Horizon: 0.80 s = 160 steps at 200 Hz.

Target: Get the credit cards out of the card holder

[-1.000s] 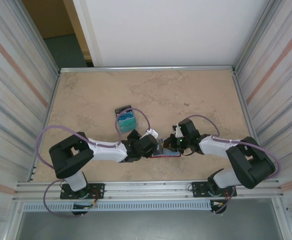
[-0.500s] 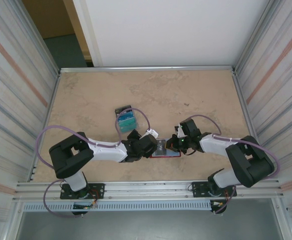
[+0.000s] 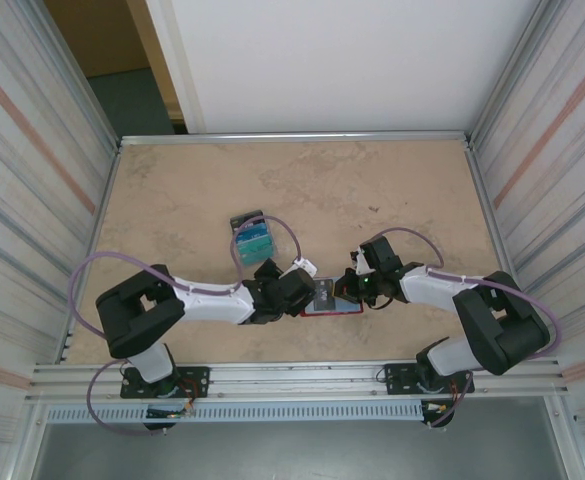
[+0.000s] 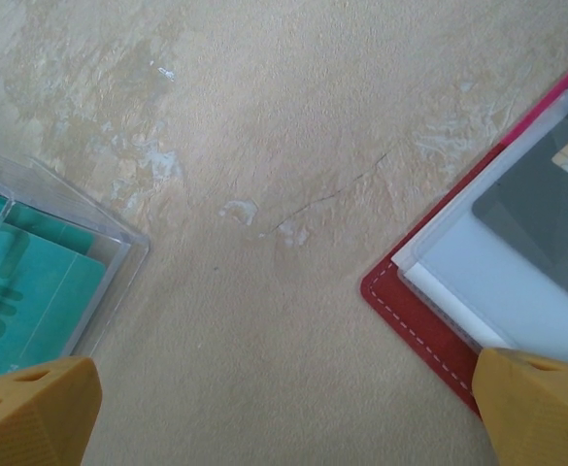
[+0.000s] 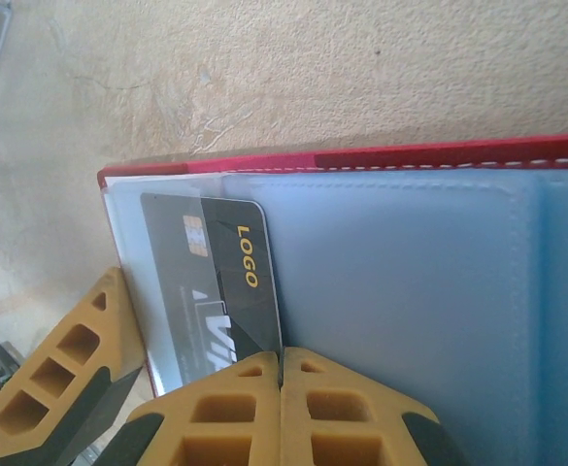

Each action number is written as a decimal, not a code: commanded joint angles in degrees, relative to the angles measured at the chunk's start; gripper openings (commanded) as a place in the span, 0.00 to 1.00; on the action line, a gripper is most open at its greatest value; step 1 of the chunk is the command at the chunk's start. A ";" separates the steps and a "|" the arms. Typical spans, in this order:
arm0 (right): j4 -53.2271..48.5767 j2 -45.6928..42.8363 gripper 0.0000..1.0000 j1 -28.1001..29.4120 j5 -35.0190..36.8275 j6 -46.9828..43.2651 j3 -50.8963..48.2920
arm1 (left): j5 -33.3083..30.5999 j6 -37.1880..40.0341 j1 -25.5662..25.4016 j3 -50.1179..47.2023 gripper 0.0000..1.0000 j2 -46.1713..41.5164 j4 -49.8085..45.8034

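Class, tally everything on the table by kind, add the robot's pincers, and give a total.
Red card holder: 1
Dark credit card: 1
Clear case with teal contents: 1
Pincers: 2 (left pincer, right pincer)
Total: 5

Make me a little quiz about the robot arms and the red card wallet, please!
1. True or false: the card holder lies open on the table.
2. Which word is printed on the dark card? A) LOGO B) BANK C) PLAY
3. Fill in: the left jaws stand wide open, while the ___ jaws are shut.
Key: 1 true; 2 A; 3 right jaws.
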 commanded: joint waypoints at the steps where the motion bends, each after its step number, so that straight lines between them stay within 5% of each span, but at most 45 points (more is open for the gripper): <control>1: -3.94 -0.16 0.00 -0.40 2.88 -1.33 0.67 | 0.22 1.27 -0.74 1.58 0.99 -2.74 -3.23; 160: -5.88 -0.88 0.00 -0.30 4.06 -1.95 0.66 | 5.60 7.36 -0.83 6.76 0.99 6.64 3.51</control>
